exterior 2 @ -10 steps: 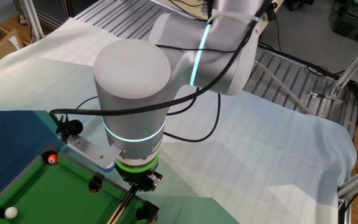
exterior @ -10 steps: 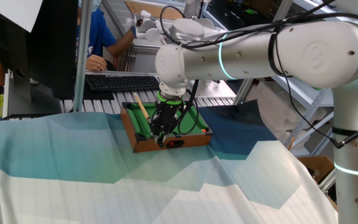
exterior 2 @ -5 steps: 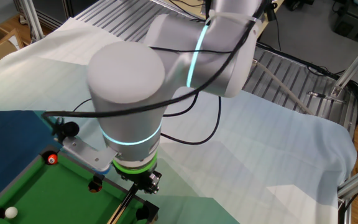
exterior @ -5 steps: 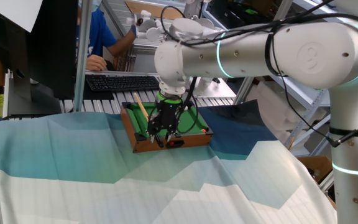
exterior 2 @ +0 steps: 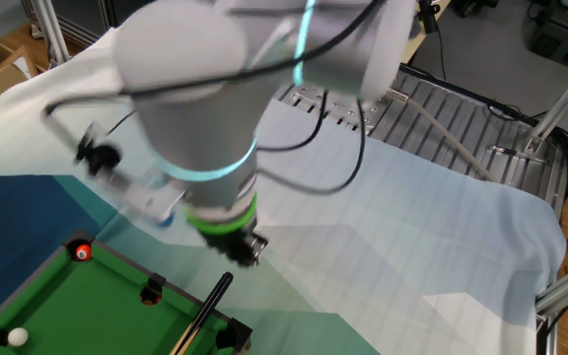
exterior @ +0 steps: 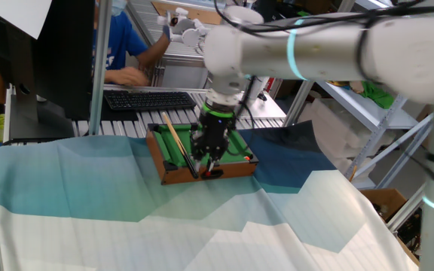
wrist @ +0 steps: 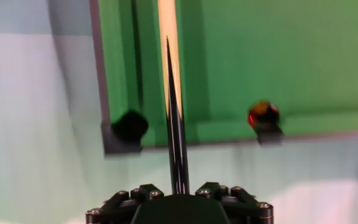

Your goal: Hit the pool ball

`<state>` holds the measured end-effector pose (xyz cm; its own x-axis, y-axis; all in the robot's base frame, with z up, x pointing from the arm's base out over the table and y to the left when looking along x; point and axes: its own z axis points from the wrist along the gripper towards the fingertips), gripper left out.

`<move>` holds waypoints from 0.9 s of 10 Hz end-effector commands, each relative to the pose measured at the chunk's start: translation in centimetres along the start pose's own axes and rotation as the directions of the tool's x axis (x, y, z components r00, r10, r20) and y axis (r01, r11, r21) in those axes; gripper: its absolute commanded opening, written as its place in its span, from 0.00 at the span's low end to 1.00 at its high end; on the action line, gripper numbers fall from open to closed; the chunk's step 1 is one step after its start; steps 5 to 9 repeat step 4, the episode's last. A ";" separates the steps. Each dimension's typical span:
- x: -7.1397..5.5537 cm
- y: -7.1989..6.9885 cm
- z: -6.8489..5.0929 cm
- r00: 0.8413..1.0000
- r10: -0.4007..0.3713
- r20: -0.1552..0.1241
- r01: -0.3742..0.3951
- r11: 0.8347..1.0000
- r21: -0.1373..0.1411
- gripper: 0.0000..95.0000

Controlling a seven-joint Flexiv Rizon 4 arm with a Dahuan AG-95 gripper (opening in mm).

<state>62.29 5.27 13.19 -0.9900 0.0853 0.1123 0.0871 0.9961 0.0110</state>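
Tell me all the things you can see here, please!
Pool table: one, green felt with a brown wooden frame, on the cloth.
White ball: one, white, on the felt near a corner.
Red ball: one, red-orange, at a pocket on the rail.
Cue stick: one, pale wood with a black butt, lying on the pool table.
Cloth: one, blue-green and white, over the bench.
Keyboard: one, black, behind the pool table.
Person: one, blue shirt, at the keyboard.
Robot arm: one, white.
Tool: one, black, half open above the cue stick.

One fixed view looks across the cloth-covered table (exterior: 126,226) from its front, taking in the miniature pool table (exterior: 173,175). The other fixed view looks steeply down from close by. The hand view faces down at its green corner.
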 end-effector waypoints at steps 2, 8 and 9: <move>1.7 -0.3 -0.7 1.000 0.026 0.002 -0.026 0.999 0.019 0.00; 2.6 -0.2 -0.4 0.999 0.047 0.003 -0.047 0.998 0.032 0.00; 2.6 -0.2 -0.4 0.999 0.047 0.003 -0.047 0.998 0.032 0.00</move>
